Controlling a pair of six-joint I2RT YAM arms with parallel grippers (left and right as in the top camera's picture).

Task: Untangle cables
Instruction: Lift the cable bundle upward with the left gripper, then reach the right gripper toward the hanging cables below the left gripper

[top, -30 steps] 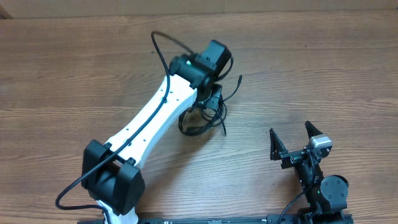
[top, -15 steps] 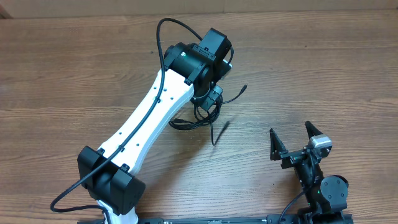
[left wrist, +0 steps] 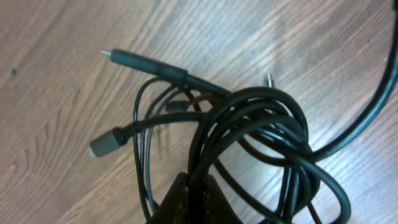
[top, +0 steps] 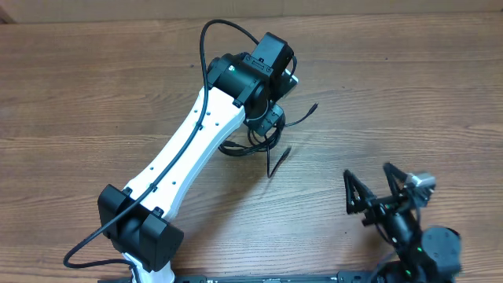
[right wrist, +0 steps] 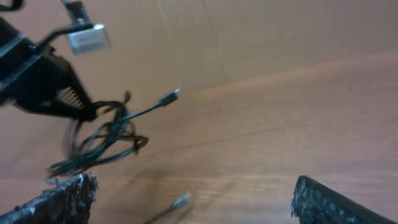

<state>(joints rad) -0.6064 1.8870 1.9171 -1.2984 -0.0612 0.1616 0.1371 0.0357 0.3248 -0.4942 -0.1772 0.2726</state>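
The cables [top: 255, 143] are a tangled bundle of thin black cords hanging from my left gripper [top: 268, 126] above the wooden table [top: 409, 94]. One plug end [top: 313, 108] sticks out to the right and another [top: 278, 161] trails down to the front. In the left wrist view my left gripper [left wrist: 198, 194] is shut on a few strands of the cables [left wrist: 249, 124], with two plug ends [left wrist: 134, 60] at the left. My right gripper [top: 366, 174] is open and empty at the front right. It also shows open in the right wrist view [right wrist: 193, 184], with the cables [right wrist: 106, 140] far off at the left.
The white left arm [top: 189, 153] stretches from the front left to the bundle, with its thick black wire [top: 216, 35] looping above it. A loose plug end [right wrist: 180, 200] hangs to the left of my right gripper. The table's far edge [top: 354, 12] runs along the top.
My left gripper has moved up, drawing the cable bundle with it; the trailing ends have shifted. My right arm has shifted slightly and tilted.
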